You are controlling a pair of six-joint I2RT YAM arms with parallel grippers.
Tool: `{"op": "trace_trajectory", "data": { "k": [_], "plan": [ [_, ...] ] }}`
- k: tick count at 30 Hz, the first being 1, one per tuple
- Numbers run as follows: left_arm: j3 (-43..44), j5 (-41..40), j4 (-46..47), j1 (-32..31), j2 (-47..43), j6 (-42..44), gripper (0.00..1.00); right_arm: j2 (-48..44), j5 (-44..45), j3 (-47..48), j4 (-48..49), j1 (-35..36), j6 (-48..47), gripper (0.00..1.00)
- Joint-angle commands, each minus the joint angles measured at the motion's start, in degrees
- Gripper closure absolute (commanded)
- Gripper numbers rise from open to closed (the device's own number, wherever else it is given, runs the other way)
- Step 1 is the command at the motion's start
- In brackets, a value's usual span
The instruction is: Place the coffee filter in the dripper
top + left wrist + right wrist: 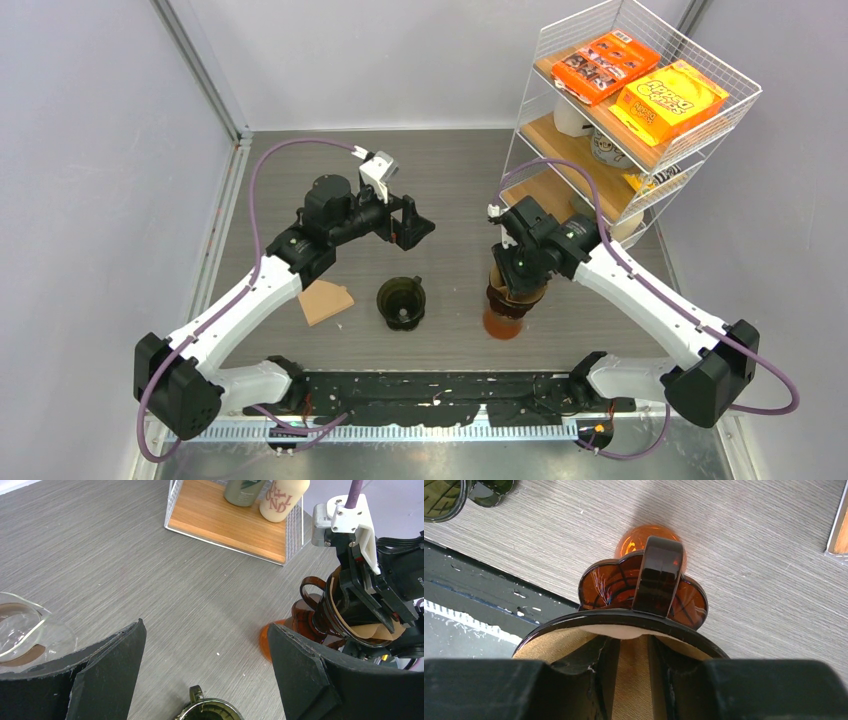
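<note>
By the near edge of the bench (450, 180), right of the middle, stands the orange dripper (644, 587); the coffee filter (549, 647) sits inside it; the right end effector (633, 652) seems to pinch the paper; a dark green dripper (402, 300) stands mid-bench; farther back, the left end effector (413, 228) hangs with its fingers wide apart, holding nothing; a wire shelf (620, 120) fills the far right corner.

Dripper (644, 587) glossy amber plastic, filter (633, 680) matt brown paper (table (749, 555): matt grey woodgrain).
</note>
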Motion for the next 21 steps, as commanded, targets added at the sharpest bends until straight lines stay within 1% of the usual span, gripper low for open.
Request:
{"op": "trace_trajectory", "data": {
  "k": [1,11,21],
  "plan": [
    [2.23,-0.07,1.04,0.26,-0.44,-0.29,0.0,-0.44,-0.56,-1.4,2.0,0.4,0.25,0.67],
    [2.33,0.39,1.09,0.23,-0.14,-0.39,0.0,-2.26,-1.23,-3.36,2.76,0.42,-0.09,0.67],
    [2.23,0.54,1.04,0.26,-0.47,-0.48,0.0,-2.37,-3.37,-2.52,3.32,0.41,-0.41,0.64]
  ]
}}
